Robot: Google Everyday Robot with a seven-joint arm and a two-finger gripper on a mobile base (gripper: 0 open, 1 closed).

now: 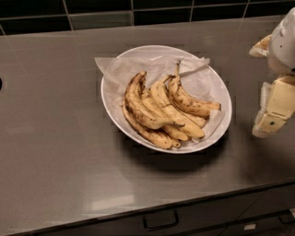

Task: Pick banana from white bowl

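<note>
The white bowl (229,99) stands on the grey counter, lined with crumpled white paper. It holds several bananas. The banana (186,100), short, curved and brown-speckled with a long thin dark stem pointing to the back, lies at the right of the pile. The longer bananas (150,110) lie bunched together to its left. My gripper (272,117), cream-coloured, hangs at the right edge of the view, to the right of the bowl and apart from it. It holds nothing that I can see.
The grey counter (55,115) runs across the view. A dark tiled wall (101,14) stands behind it. The counter's front edge runs along the bottom, with a drawer handle (160,223) below it.
</note>
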